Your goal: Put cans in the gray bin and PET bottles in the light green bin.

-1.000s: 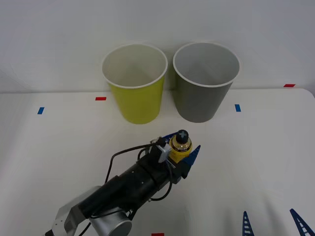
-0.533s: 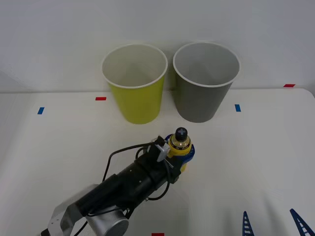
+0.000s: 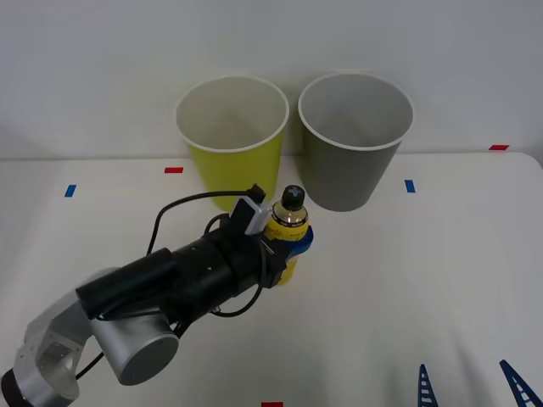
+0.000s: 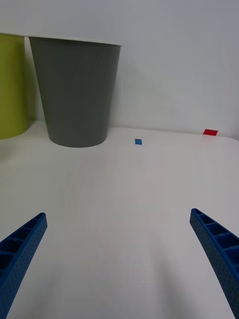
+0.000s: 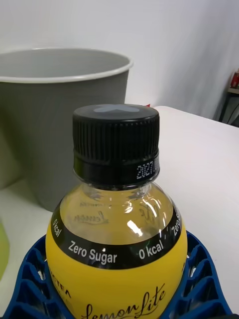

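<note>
A second ago the left gripper (image 3: 284, 246) sat lower and farther right in the front view, its blue ribbed fingers spread on either side of the small yellow plastic bottle with the black screw cap (image 3: 288, 231); half a second ago they had closed around it. Now the gripper is clenched on the bottle's yellow body, and bottle and arm together have shifted up and to the left, toward the middle of the frame. The bottle stands upright in the grasp, its cap just below and between the two bins, a little nearer the lower right flank of the round, tapered yellow-green plastic bin with the white inside (image 3: 232, 144). The round, tapered dark gray plastic bin with the pale rim (image 3: 354, 140) stands to the right of it, the two almost touching at the rims. In the left wrist view the blue fingers (image 5: 30, 279) cradle the bottle (image 5: 117, 219) low on its shoulder, cap and black label band clear above them, with the gray bin (image 5: 55, 114) close behind. This reads as a grasp secured and the carry begun; the bottle probably still has to rise above the yellow-green bin's rim before release, and both bins look empty. The right gripper (image 3: 471, 386) waits at the lower right corner of the front view, fingers spread wide and holding nothing above the white table (image 4: 124, 199).
</note>
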Motion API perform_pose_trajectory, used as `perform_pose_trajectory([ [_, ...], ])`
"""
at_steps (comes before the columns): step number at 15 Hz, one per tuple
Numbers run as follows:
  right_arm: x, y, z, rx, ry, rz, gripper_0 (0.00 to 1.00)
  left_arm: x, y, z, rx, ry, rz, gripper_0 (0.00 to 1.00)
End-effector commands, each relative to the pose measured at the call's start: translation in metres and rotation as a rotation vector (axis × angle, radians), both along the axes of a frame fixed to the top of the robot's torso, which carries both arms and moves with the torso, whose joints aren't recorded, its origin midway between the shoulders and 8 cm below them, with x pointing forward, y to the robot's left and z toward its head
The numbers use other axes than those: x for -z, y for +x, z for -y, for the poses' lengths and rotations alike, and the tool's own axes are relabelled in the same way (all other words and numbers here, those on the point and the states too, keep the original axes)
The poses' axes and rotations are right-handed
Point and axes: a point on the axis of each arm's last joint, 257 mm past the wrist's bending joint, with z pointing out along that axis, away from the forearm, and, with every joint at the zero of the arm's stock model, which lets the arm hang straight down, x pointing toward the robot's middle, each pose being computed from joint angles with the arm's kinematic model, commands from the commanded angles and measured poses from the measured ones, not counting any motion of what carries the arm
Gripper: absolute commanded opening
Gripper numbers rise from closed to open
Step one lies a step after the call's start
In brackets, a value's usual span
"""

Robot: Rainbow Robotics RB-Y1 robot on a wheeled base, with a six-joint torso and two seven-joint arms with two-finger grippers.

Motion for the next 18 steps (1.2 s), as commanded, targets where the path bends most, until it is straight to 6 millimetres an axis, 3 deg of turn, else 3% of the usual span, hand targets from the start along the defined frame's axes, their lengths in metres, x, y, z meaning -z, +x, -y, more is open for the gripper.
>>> perform_pose_trajectory([
  [1, 0.000, 0.000, 0.000, 0.000, 0.000, 0.000, 1.00, -0.045, 0.001, -0.036, -0.055, 0.017, -0.071, 0.00],
  [9, 0.000, 0.000, 0.000, 0.000, 0.000, 0.000, 1.00, -0.149, -0.007, -0.117, -0.153, 0.076, -0.091, 0.00],
  [12, 0.000, 0.000, 0.000, 0.000, 0.000, 0.000, 1.00, -0.188, 0.004, -0.127, -0.184, 0.112, -0.036, 0.00],
  [15, 0.000, 0.000, 0.000, 0.000, 0.000, 0.000, 1.00, -0.230, 0.034, -0.129, -0.213, 0.073, 0.014, 0.00],
  [18, 0.000, 0.000, 0.000, 0.000, 0.000, 0.000, 1.00, -0.256, 0.064, -0.118, -0.203, 0.018, 0.031, 0.00],
])
